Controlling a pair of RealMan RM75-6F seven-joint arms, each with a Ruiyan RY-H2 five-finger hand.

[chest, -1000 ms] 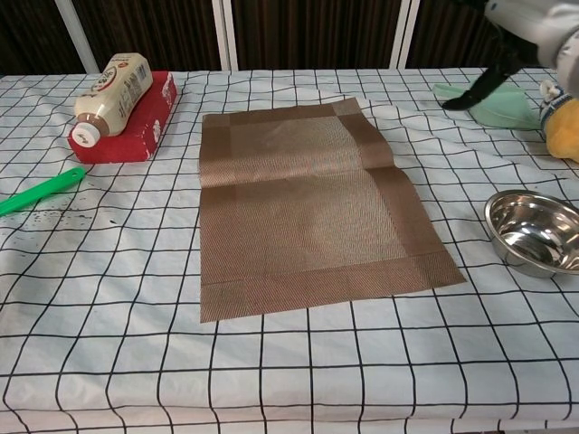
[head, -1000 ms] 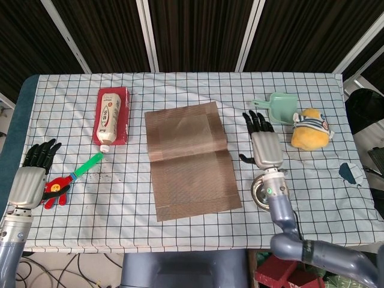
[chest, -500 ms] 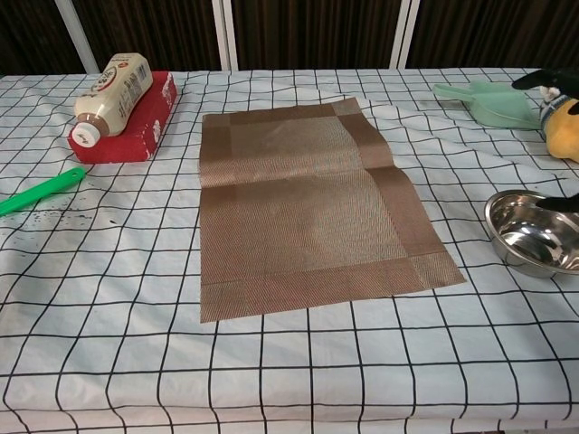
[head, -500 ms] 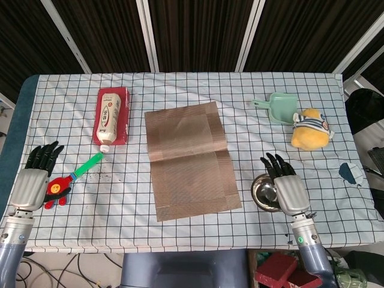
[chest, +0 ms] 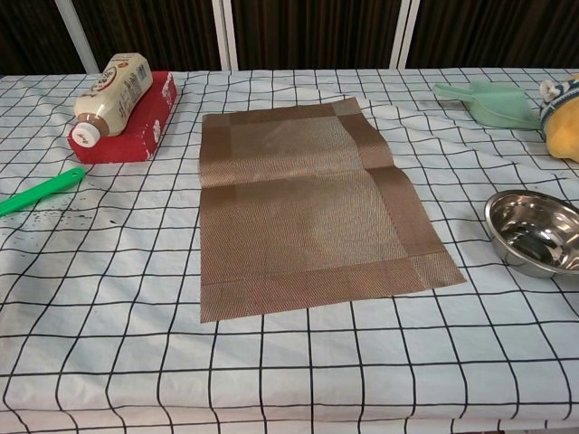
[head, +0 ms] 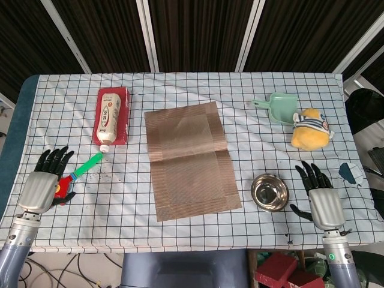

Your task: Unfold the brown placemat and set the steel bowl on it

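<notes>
Steel bowl (head: pixel 269 192) sits just right of my unfolded brown placemat (head: pixel 188 158), right hand (head: pixel 324 203) beside it empty with fingers spread, so its slick rim could slip.

Both hands look alike. The right hand (head: pixel 324 201) has a smooth silver-grey back plate and black, segmented fingers (head: pixel 312 175), with a black thumb at its side. Behind the plate comes a narrow silver wrist collar, then a round blue-grey forearm bearing a small green light. The left hand (head: pixel 39 188) has the same grey back plate and black fingers (head: pixel 53 159), and behind it a silver wrist and blue-grey forearm.
</notes>
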